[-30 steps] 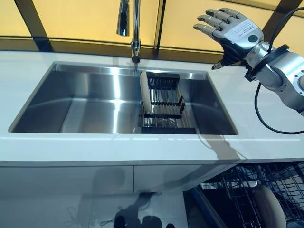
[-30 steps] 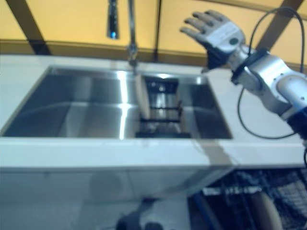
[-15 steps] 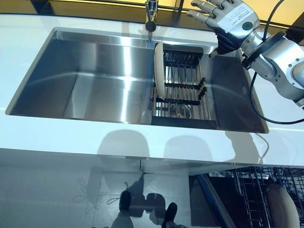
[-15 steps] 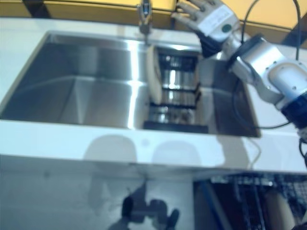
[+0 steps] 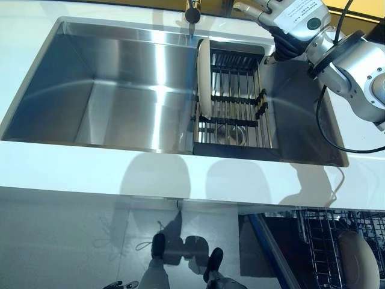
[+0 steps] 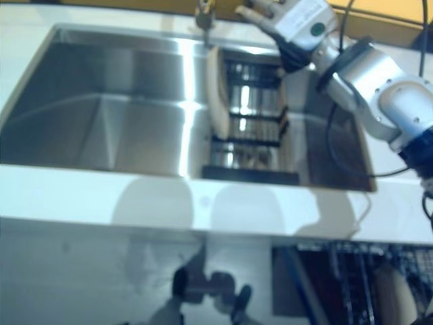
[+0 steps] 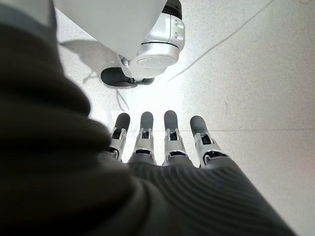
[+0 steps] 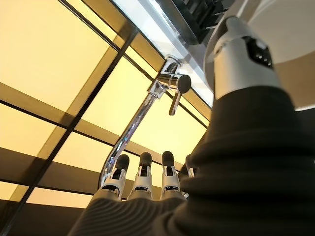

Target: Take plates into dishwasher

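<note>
Right hand reaching for the plate in the sink rack

The right hand, fingers spread wide and empty, hovers over the far edge of the steel sink; next it must come down and grip the round white plate standing upright at the black wire rack's left end. The left hand hangs relaxed, empty.

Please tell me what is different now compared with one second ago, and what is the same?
The camera tilted down, so the whole picture shifted. The right hand, open and holding nothing, came nearer to the rack in the sink. The plate stands upright in the rack as before. The left hand hangs open over the floor.
</note>
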`<state>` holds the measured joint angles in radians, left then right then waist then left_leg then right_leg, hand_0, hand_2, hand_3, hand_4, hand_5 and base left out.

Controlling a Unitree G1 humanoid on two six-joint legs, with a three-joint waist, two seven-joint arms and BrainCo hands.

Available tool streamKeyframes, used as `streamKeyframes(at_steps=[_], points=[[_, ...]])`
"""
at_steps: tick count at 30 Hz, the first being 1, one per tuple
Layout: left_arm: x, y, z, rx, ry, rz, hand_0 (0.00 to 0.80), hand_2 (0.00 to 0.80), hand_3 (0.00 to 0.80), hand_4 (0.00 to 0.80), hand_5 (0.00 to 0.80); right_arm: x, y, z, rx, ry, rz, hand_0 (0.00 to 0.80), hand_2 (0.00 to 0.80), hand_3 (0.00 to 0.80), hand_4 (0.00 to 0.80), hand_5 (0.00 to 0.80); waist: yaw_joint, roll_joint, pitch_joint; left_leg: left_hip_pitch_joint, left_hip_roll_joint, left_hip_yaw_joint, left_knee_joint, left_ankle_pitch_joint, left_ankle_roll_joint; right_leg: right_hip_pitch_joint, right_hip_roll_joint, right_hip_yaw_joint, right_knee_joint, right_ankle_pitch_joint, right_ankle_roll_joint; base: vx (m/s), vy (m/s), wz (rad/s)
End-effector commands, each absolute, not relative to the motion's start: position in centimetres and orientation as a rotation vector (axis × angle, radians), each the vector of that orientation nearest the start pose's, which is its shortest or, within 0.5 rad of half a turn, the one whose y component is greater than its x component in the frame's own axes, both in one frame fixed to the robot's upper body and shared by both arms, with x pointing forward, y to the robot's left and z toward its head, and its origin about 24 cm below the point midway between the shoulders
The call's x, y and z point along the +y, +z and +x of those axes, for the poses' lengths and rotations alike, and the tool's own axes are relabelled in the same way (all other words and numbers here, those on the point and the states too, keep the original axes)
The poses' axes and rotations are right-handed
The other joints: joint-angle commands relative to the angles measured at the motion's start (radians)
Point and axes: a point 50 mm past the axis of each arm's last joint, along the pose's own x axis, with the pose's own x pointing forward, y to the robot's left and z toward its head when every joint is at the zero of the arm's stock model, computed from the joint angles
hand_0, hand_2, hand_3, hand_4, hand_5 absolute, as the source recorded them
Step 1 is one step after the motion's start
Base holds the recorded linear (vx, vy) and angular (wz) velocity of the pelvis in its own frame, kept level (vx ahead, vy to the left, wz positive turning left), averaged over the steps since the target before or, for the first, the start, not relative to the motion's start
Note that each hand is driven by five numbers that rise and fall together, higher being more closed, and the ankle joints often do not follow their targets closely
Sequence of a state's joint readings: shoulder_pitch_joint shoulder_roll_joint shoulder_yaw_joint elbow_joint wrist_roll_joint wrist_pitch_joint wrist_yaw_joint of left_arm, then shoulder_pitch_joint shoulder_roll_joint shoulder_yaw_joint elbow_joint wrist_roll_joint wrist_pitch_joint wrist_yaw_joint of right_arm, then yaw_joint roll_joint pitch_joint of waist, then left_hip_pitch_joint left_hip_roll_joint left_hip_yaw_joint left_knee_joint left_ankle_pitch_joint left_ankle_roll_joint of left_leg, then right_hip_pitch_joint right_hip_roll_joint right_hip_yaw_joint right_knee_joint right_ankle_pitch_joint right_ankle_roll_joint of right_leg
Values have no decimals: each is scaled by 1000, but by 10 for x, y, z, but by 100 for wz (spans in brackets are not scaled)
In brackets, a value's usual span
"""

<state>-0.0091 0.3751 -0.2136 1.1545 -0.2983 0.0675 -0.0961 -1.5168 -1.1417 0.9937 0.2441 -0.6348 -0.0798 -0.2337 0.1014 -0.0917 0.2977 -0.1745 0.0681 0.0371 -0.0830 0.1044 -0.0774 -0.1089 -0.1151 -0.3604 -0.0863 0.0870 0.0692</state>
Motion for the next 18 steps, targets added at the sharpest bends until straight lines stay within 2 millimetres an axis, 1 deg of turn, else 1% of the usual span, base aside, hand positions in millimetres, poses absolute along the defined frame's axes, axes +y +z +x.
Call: streamKeyframes(at_steps=[1, 9, 18], points=[[284, -140, 109, 1183, 141, 162, 0, 0, 0, 0, 0, -144, 418, 307, -1183, -344, -2022, 0, 0, 0, 0, 0, 29, -25, 8, 4, -39, 49, -4, -65, 35, -4, -3, 0, -1, -27, 69, 0, 0, 0], [280, -137, 117, 1112, 130, 142, 0, 0, 0, 0, 0, -134, 417, 304, -1212, -312, -1991, 0, 0, 0, 0, 0, 42, -24, 16, -3, -40, 45, -4, -64, 36, -6, -5, -13, -1, -29, 68, -4, 6, 3], [280, -135, 120, 1080, 132, 127, 0, 0, 0, 0, 0, -125, 410, 305, -1213, -261, -2020, 0, 0, 0, 0, 0, 51, -23, 20, -8, -49, 37, -4, -65, 39, -7, -9, -21, -1, -30, 68, 1, 8, 1]])
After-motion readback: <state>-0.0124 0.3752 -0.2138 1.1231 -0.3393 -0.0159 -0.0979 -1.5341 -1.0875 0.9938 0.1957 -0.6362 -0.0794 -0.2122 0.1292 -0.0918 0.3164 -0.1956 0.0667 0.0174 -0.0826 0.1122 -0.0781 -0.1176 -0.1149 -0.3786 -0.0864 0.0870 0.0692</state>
